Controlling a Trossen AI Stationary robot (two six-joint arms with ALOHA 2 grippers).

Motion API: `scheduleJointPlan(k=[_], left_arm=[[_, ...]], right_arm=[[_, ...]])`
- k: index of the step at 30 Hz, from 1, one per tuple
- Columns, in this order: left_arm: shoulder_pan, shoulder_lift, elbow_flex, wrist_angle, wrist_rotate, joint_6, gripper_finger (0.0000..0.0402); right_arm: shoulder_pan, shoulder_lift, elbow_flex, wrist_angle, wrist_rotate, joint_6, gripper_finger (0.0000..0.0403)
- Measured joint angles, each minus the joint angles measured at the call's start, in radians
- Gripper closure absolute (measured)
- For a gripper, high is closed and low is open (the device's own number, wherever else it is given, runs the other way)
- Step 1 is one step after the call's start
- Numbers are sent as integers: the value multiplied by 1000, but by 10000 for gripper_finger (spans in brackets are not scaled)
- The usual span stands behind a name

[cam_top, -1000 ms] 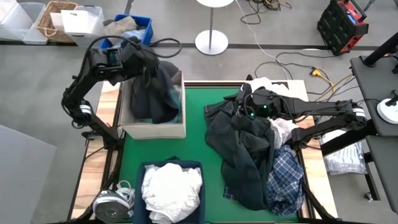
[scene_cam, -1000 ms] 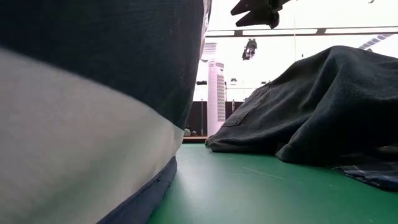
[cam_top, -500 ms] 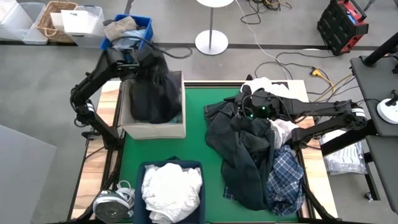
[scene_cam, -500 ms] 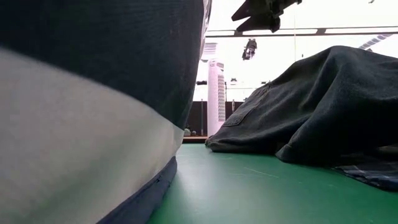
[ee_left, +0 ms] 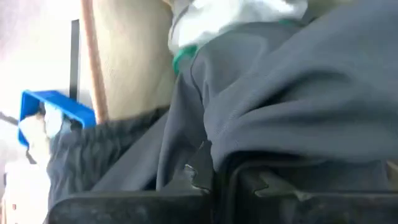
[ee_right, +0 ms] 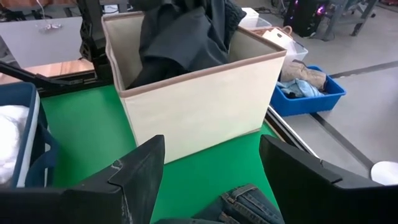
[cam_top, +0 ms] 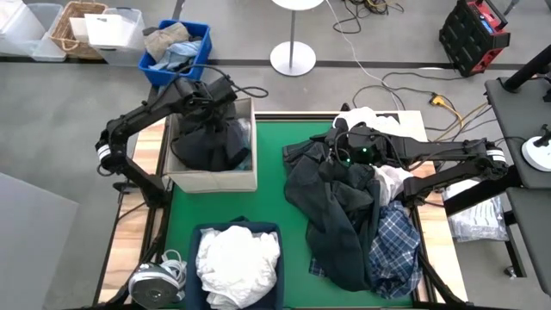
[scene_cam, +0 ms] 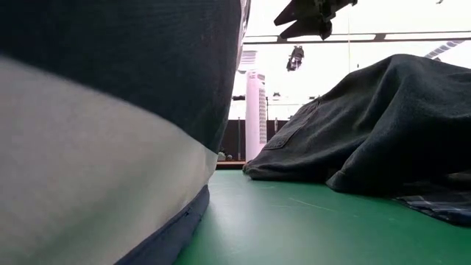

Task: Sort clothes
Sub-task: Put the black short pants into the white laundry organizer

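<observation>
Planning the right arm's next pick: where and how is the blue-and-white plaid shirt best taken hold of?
Grip the blue-and-white plaid shirt at its exposed part on the heap's near right side, coming straight down from above. The dark garments cover its left part, so a pinch there would probably drag them along.

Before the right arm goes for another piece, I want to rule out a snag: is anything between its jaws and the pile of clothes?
Nothing visible is. The right gripper hangs open just over the pile of clothes, at its far edge; dark fabric lies directly under it. The left gripper is away over the beige box.
</observation>
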Motion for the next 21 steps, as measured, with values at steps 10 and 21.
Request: scheduleJointPlan(k=[10, 21], left_arm=[[41, 0, -35, 94, 130, -45, 372], [41, -2, 13, 31, 15, -42, 224]], right_arm=[[0, 0, 0, 1, 0, 8, 158], [0, 0, 0, 1, 0, 7, 147]])
